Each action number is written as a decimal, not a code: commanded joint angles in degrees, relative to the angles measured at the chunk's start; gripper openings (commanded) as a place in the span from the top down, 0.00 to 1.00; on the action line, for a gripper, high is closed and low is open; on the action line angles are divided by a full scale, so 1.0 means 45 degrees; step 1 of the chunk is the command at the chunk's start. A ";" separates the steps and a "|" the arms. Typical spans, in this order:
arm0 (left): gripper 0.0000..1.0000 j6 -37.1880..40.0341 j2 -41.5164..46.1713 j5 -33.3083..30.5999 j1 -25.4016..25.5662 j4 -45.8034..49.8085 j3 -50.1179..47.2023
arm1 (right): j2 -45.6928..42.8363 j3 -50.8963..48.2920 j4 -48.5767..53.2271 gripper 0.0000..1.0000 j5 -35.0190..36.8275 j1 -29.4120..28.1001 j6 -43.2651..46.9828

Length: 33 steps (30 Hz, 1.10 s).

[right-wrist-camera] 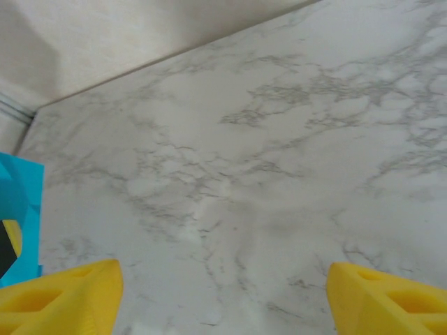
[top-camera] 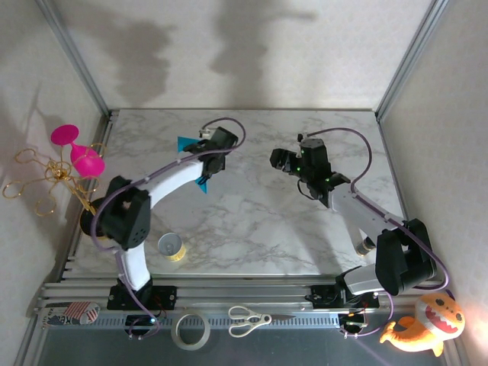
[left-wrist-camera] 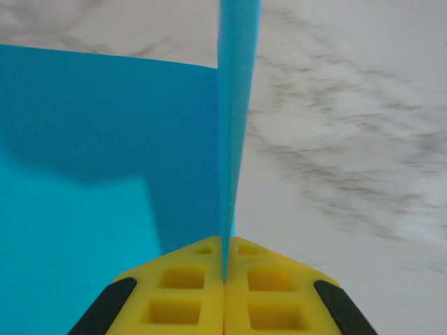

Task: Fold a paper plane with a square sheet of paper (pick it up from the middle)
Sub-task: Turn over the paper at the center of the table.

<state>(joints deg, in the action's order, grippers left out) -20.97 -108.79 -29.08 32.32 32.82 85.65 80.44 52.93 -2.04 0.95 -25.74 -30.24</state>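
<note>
Now the left jaws are pinched tight on a raised fold of the square sheet of paper (left-wrist-camera: 105, 174), over the desk just left of its middle; the right jaws gape wide, holding nothing.

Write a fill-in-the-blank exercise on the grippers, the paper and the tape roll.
The left gripper is ___ on the teal-blue sheet of paper.
The right gripper stands ___ over the marble table, holding nothing.
The yellow tape roll lies by the ___ arm's base.
Missing: shut; open; left.
</note>
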 commanded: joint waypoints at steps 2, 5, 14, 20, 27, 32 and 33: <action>0.94 0.0447 -0.2063 -0.4273 0.0515 0.3605 0.1865 | -0.0226 -0.0315 0.0493 0.22 0.1043 0.0018 0.0038; 0.93 0.0405 -0.3271 -0.5027 0.0753 0.4120 0.2640 | -0.0346 -0.0413 0.0513 0.22 0.1180 0.0048 -0.0072; 0.91 0.0180 -0.5856 -0.4805 0.1075 0.4506 0.4030 | -0.0214 -0.0396 0.0790 0.23 0.1126 0.0167 -0.0251; 0.87 -0.0264 -0.6725 -0.4270 0.1255 0.4486 0.4376 | 0.0261 -0.0104 0.1118 0.23 0.0835 0.0304 -0.0448; 0.80 -0.0823 -0.6975 -0.3732 0.1393 0.4312 0.4463 | 0.0676 0.0113 0.1292 0.24 0.0804 0.0327 -0.0755; 0.73 -0.1188 -0.6724 -0.2694 0.1427 0.3826 0.4297 | 0.0795 0.0179 0.1351 0.24 0.0841 0.0336 -0.1030; 0.72 -0.1214 -0.6571 -0.2300 0.1413 0.3532 0.4133 | 0.0788 0.0170 0.1353 0.24 0.0907 0.0365 -0.1108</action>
<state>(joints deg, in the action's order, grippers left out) -24.03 -138.54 -48.27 37.93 52.16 104.57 83.44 51.75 3.27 4.51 -24.56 -33.71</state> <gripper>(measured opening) 0.273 0.760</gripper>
